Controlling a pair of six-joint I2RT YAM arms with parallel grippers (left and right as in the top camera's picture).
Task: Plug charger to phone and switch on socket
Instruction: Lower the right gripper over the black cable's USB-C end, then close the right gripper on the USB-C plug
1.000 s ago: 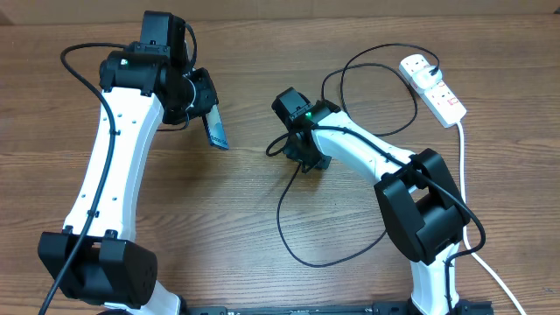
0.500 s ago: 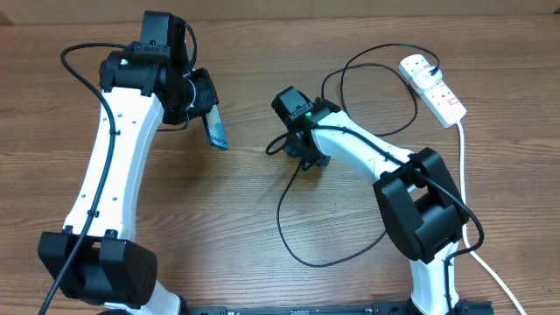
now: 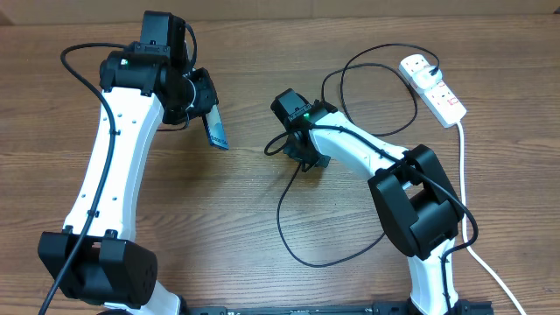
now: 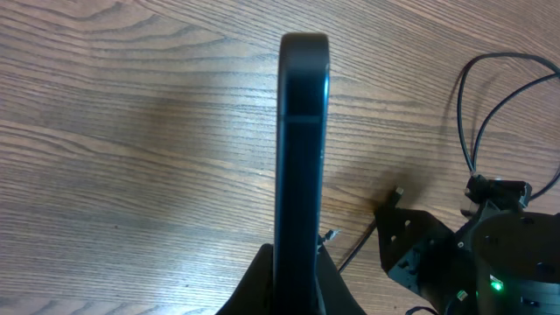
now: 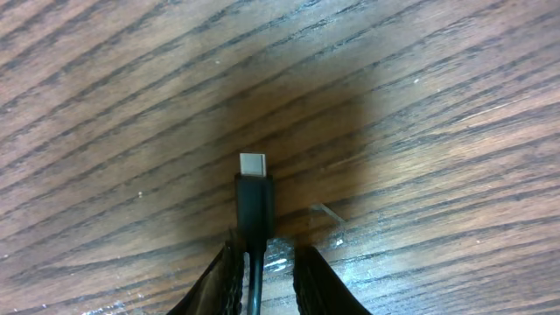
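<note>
R gripper (image 5: 262, 262) fingers (image 5: 226, 271) nearly closed, flanking charger (image 5: 253, 197) cable just behind its small flat metal tip, which pokes out past them over the grainy wood table (image 5: 437, 105); can't tell if it's actually pinched. L gripper (image 4: 293, 284) is clamped on one end of the phone (image 4: 302, 149), a slim dark slab w/ rounded corners, held upright and edge-on. Far right: white oblong socket (image 3: 435, 86) w/ red switches, thin black cable looping twd it.
</note>
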